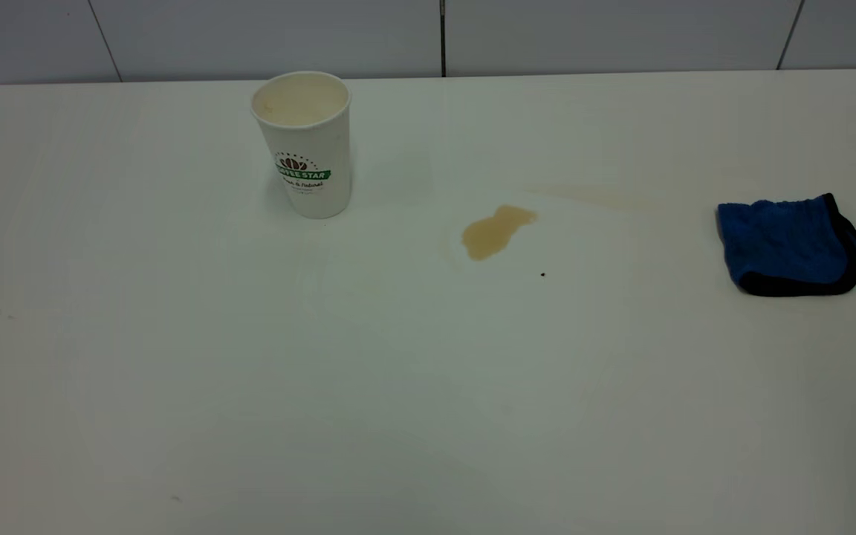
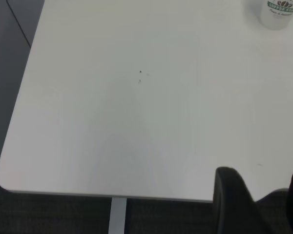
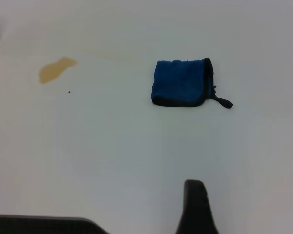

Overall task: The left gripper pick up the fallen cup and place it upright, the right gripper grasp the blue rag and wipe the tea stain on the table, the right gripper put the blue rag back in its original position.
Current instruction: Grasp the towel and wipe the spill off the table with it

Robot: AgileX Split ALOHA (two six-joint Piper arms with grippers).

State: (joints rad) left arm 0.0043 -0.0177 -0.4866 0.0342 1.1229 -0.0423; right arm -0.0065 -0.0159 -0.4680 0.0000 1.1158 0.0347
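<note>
The cup (image 1: 309, 145) stands upright on the table (image 1: 250, 386) at the back left, logo facing front; its base shows in the left wrist view (image 2: 278, 12). The tea stain (image 1: 495, 230) lies right of the cup and also shows in the right wrist view (image 3: 56, 69). The blue rag (image 1: 788, 245) lies flat at the right edge, also in the right wrist view (image 3: 180, 82). My left gripper (image 2: 263, 195) is half closed, most likely on something, over the table's near left corner, far from the cup. My right gripper (image 3: 256, 202) is open and empty, well short of the rag; only one finger (image 3: 195, 207) shows. Neither gripper shows in the exterior view.
A tiny dark speck (image 1: 542, 274) lies in front of the stain. A faint pale streak (image 1: 599, 195) runs between stain and rag. The table's rounded corner and front edge (image 2: 19, 187) show in the left wrist view, with a metal leg (image 2: 118, 214) below.
</note>
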